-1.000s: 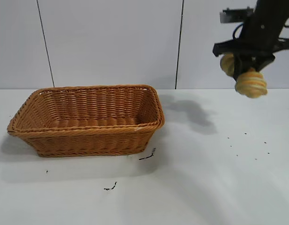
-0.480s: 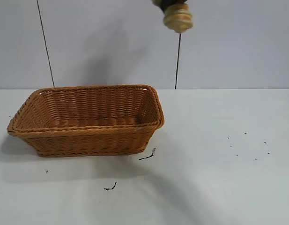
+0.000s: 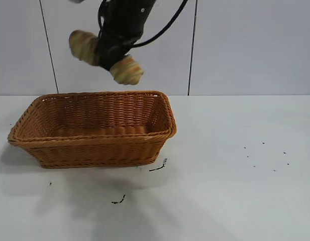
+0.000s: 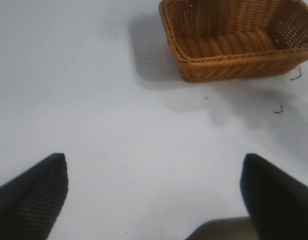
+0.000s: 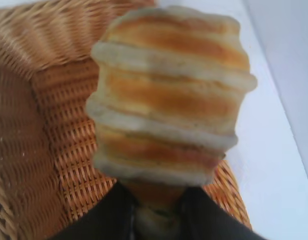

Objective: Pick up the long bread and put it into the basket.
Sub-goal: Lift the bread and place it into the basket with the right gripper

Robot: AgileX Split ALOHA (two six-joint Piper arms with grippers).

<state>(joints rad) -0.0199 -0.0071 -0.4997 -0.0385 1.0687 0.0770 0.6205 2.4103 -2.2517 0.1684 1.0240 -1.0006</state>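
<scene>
My right gripper (image 3: pixel 108 56) is shut on the long bread (image 3: pixel 127 70), a tan loaf with pale and orange-brown stripes. It holds the loaf in the air above the far rim of the wicker basket (image 3: pixel 94 141). One end of the loaf sticks out to each side of the jaws. In the right wrist view the long bread (image 5: pixel 168 95) fills the middle, with the basket (image 5: pixel 39 130) below it. My left gripper (image 4: pixel 154 195) is open and empty over bare table; it is not seen in the exterior view. The basket (image 4: pixel 233 40) shows far off in the left wrist view.
The white table (image 3: pixel 235 170) carries small dark specks (image 3: pixel 157 166) in front of the basket and to the right. A white panelled wall (image 3: pixel 245 45) stands behind.
My right arm has swung left with the bread, from the far right, through high above the basket's right end, to low over the basket's back rim.
</scene>
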